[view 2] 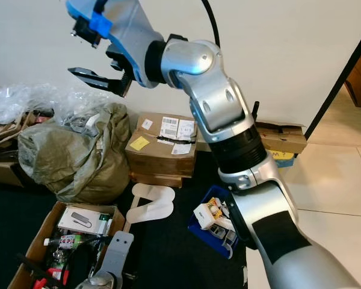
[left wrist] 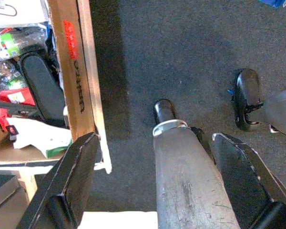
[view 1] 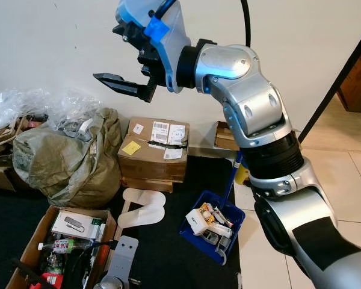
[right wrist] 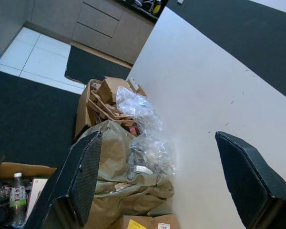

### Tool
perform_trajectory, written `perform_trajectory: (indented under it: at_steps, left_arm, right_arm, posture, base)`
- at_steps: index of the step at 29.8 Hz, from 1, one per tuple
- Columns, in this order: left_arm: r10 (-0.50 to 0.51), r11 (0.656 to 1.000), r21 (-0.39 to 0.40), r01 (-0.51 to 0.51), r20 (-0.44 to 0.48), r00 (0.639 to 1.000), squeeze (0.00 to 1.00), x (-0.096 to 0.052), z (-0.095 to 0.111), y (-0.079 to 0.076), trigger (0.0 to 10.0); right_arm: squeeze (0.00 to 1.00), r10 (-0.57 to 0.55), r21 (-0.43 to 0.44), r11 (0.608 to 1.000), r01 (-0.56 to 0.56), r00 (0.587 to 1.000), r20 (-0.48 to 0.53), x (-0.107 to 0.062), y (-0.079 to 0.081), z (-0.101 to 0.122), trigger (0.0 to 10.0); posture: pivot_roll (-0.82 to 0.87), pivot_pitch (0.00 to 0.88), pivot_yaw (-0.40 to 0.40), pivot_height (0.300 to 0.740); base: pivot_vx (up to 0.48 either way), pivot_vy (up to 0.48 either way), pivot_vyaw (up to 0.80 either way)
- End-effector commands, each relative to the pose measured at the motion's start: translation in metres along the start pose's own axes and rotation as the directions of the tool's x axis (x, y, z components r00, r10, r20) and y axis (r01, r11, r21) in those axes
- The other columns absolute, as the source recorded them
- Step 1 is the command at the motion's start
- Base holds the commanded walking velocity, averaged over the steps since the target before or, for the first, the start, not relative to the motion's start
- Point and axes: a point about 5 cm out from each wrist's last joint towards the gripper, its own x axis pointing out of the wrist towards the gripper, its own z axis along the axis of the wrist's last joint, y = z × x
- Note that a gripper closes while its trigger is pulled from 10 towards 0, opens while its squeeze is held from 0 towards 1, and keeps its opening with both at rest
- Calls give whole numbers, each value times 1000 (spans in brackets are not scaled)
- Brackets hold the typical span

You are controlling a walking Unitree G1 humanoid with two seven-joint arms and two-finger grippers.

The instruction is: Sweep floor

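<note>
You're holding the right gripper (right wrist: 162, 181) raised, fingers apart; left gripper (left wrist: 157, 186), spread, is straddling one grey handle (left wrist: 186, 176); two white slippers (view 1: 143, 206) are lying below.

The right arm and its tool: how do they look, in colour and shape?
The right arm has rounded silver shells with black joint bands. Its wrist housing is blue and white, with a black cable. The tool has two long black fingers, flat and textured.

Matt dark carpet (view 1: 168, 253), rough-napped. Brown cardboard boxes (view 1: 153, 153) with white paper labels. Crinkly olive woven sack (view 1: 72, 159), clear glossy plastic wrap (view 1: 24, 102) behind. Glossy blue plastic dustpan (view 1: 195, 232). Smooth pale tiles (view 1: 343, 174).
</note>
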Motion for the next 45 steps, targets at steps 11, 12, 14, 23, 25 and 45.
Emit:
perform_trajectory:
  at_steps: [11, 12, 14, 23, 25, 45]
  left_arm:
    - [4, 1000, 8, -4, -23, 1000, 0, -1, -8, 3, 10000]
    - [6, 1000, 2, -6, -24, 1000, 0, -1, -8, 2, 10000]
    - [7, 1000, -3, -7, -24, 1000, 0, -1, -8, 2, 10000]
    - [16, 1000, -5, -16, -20, 1000, 0, -1, -9, 3, 10000]
    - [16, 1000, -5, -16, -20, 1000, 0, -1, -9, 3, 10000]
    - [7, 1000, 15, -7, -5, 1000, 0, -1, -8, 2, 10000]
  right_arm:
    - [0, -87, 44, 995, 85, 995, 45, -1, -7, 13, 10000]
    - [0, -103, 106, 989, 98, 994, 47, -5, -7, 5, 10000]
    - [0, -120, 158, 981, 113, 992, 37, -9, -7, -6, 10000]
    - [0, -95, 368, 885, 286, 883, -460, -59, 47, -171, 10000]
    - [0, -95, 368, 885, 286, 883, -460, -59, 47, -171, 10000]
    - [0, 258, 328, 535, 778, 219, -941, -251, 295, -329, 10000]
  posture:
    - [-22, 106, 26, 740]
    - [-15, 106, 22, 740]
    - [-12, 105, 21, 740]
    - [-9, 79, 14, 740]
    - [-9, 79, 14, 740]
    - [-6, 0, 7, 740]
  base:
    - [0, 0, 0]
    - [0, 0, 0]
    - [0, 0, 0]
    - [0, 0, 0]
    - [0, 0, 0]
    - [0, -89, 0]
